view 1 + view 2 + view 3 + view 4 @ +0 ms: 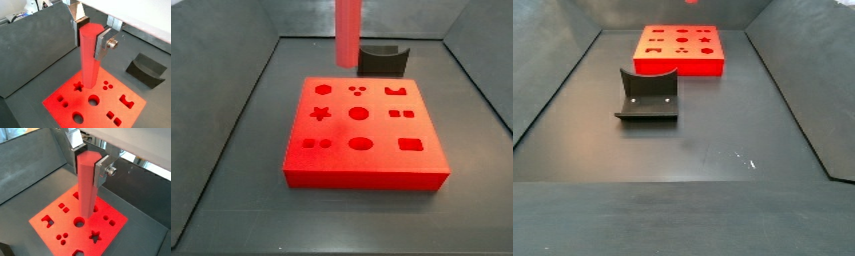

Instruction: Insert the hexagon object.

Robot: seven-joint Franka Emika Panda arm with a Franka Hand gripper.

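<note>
My gripper [90, 32] is shut on the hexagon object [90, 62], a long red-pink six-sided rod held upright by its upper end between the silver fingers [105, 44]. Both wrist views show this grip [89, 160]. The rod [87, 193] hangs over the wide flat red block [93, 117] with shaped holes, its lower end above the block's top [63, 220]. In a side view the rod [348, 35] hangs clear above the block's [365, 175] far edge. The gripper is out of that frame. In the other side view only the rod's tip [690, 2] shows, above the block [680, 67].
A small dark curved holder [382, 60] stands on the dark floor just behind the block. It also shows in a wrist view [147, 70] and in a side view [647, 97]. Grey walls [225, 30] enclose the floor on all sides.
</note>
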